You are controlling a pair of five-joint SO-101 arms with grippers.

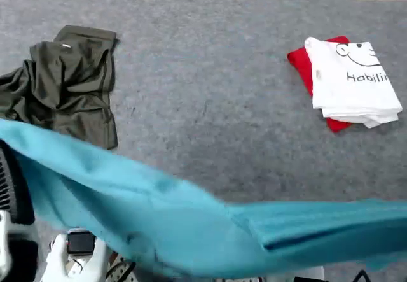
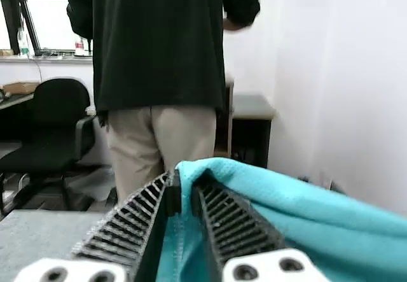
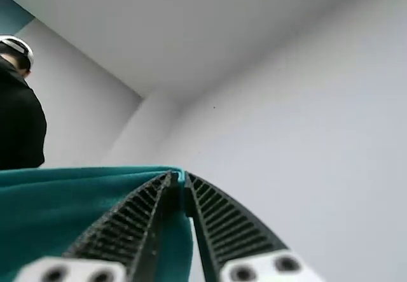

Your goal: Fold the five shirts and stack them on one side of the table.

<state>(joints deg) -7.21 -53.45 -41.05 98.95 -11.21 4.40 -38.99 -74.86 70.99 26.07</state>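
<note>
left gripper (image 2: 184, 181) pinches blue shirt (image 1: 191, 225)

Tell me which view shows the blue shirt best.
The high view: the blue shirt spreads out almost whole, stretched above the table. The wrist views show small parts at its edge, pinched in the left gripper and the right gripper.

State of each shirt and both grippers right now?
left gripper: shut on blue shirt
right gripper: shut on blue shirt
blue shirt: held up, stretched between the grippers
olive shirt: unfolded, rumpled on table
white shirt: folded, atop red shirt
red shirt: folded, under white shirt
</note>
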